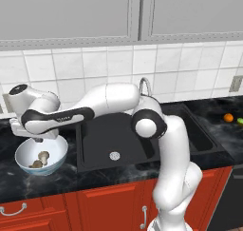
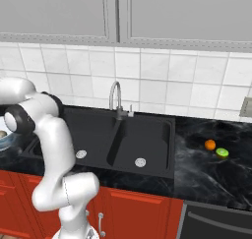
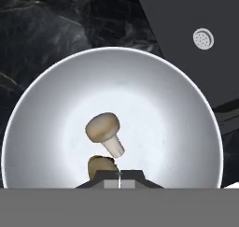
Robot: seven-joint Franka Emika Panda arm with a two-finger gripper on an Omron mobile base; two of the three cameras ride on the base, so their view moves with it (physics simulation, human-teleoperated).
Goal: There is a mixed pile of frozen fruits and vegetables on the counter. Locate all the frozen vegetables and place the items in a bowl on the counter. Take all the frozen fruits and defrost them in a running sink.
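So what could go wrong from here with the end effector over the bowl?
The end effector is shut right above the second mushroom; lifting would leave it in the bowl. The bowl sits near the counter's front edge, so a nudge could tip it. The orange and lime could roll when grasped.

Two mushrooms (image 3: 103,128) in white bowl (image 3: 186,100); sink (image 3: 196,30) beside; jaws shut.

The gripper (image 3: 119,176) hangs with jaws shut directly above the bowl (image 1: 23,164), where two mushrooms (image 3: 103,130) lie on its floor, one just beside the fingertips. The sink (image 1: 123,139) basins lie open beside the bowl. The faucet (image 2: 115,98) rises behind the divider. Bare counter (image 2: 206,179) surrounds the orange ball (image 2: 210,144) and green ball (image 2: 222,153).
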